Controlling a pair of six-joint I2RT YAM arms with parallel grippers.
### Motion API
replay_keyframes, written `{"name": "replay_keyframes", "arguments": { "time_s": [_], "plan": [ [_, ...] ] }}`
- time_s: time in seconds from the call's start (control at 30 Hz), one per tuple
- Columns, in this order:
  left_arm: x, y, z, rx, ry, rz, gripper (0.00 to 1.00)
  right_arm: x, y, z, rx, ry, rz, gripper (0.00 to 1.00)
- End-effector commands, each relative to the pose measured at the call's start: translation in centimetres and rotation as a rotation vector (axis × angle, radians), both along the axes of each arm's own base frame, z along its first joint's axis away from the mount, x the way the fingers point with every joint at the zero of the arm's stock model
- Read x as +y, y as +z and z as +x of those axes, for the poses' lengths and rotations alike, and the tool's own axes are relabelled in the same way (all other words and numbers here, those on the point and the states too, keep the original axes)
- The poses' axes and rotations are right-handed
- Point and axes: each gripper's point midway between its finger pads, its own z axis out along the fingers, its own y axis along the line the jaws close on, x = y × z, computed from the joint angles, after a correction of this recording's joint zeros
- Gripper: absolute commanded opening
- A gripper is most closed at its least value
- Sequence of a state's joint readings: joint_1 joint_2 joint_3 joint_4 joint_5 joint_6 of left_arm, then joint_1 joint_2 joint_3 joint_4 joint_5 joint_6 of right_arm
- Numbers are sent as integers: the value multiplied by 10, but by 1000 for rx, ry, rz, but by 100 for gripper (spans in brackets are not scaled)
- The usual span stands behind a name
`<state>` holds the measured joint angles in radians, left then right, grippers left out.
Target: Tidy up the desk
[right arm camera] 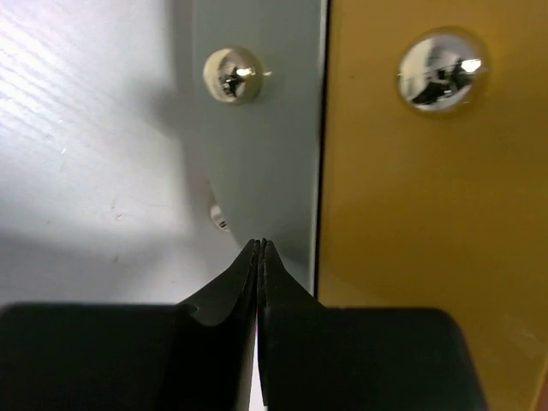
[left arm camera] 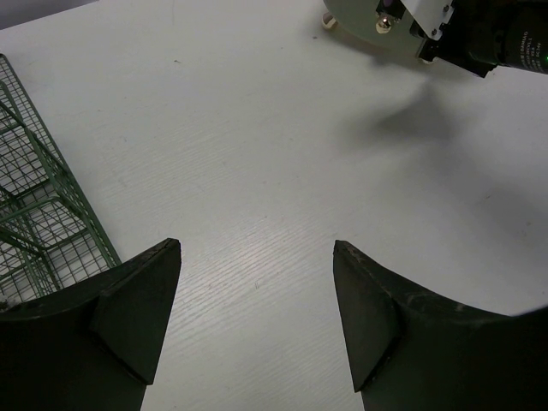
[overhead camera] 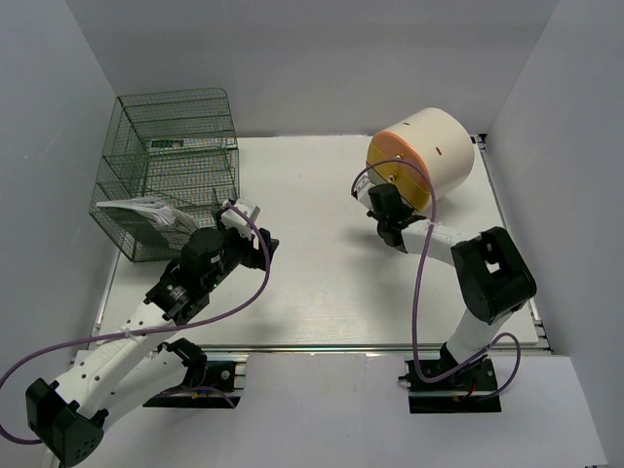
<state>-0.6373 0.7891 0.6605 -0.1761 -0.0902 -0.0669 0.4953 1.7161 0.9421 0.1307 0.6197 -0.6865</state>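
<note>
Wide white matte desk [overhead camera: 331, 273] under both arms: your left gripper [left arm camera: 257, 257] gapes empty near the green wire-mesh rack [overhead camera: 175, 156], and your right gripper [right arm camera: 259, 246], pinched together at the cream orange-faced cylinder [overhead camera: 436, 146], could nudge it.

Rack [left arm camera: 34, 214] and desk [left arm camera: 257, 154] run off the left wrist view; the rack's white bundle [overhead camera: 146, 211] is too small to identify.

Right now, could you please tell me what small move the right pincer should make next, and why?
Probably shift the right pincer toward the shiny knob on the orange face. The pincer is shut on nothing, its tips pointing at the seam between that face and the grey panel, while the knob, one of two evident handles, sits off to one side in the right wrist view.
</note>
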Motion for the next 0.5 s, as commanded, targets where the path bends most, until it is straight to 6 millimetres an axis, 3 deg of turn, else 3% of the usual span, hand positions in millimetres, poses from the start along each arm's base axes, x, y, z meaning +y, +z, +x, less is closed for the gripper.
{"name": "replay_keyframes", "arguments": {
  "time_s": [0.0, 0.47],
  "plan": [
    [-1, 2, -1, -19, -9, -3, 81, -4, 19, 12, -99, -36, -13, 0],
    [-1, 3, -1, -21, -7, -5, 81, -5, 26, 19, -133, -39, -20, 0]
  ]
}}
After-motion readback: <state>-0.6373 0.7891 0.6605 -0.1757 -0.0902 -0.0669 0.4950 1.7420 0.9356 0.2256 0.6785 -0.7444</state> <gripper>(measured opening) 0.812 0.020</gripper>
